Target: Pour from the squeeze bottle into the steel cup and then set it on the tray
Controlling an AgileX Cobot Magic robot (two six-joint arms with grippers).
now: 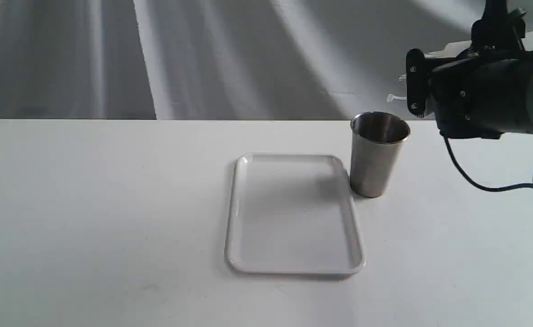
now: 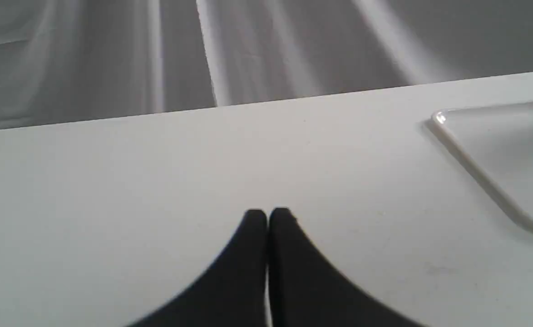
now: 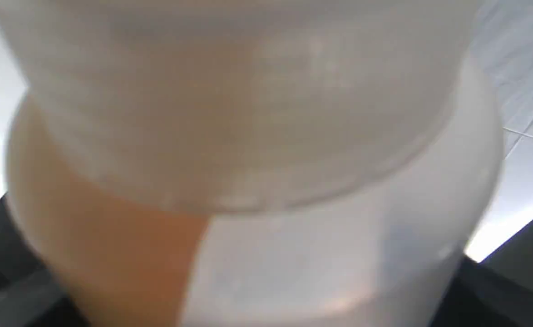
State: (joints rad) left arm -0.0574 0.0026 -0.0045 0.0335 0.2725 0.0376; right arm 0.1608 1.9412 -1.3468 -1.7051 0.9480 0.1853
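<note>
Between the jaws of the right gripper: the squeeze bottle, clamped across its body and held clear of the table. It fills the right wrist view. The amber liquid sits to one side with a slanted edge, so the bottle is tipped, presumably for the pour. In the exterior view the arm hides nearly all of it. Only a thin white piece, likely the cap strap, pokes out ahead of the jaws.

Below and ahead of those jaws: the steel cup, upright, mouth open, apart from the bottle. No stream is visible (nozzle hidden, so I cannot tell whether it is over the rim). Judgement: pour not yet under way.

Beyond the cup from the jaws: the tray, bare. Its rim runs just beside the cup's foot, perhaps touching. The whole tray floor is free for the set-down, but the path there crosses the cup, so the bottle should pass above its rim.

Left gripper: jaws pressed together on nothing, over bare table. A tray corner lies well to one side of them, leaving the working side open.
</note>
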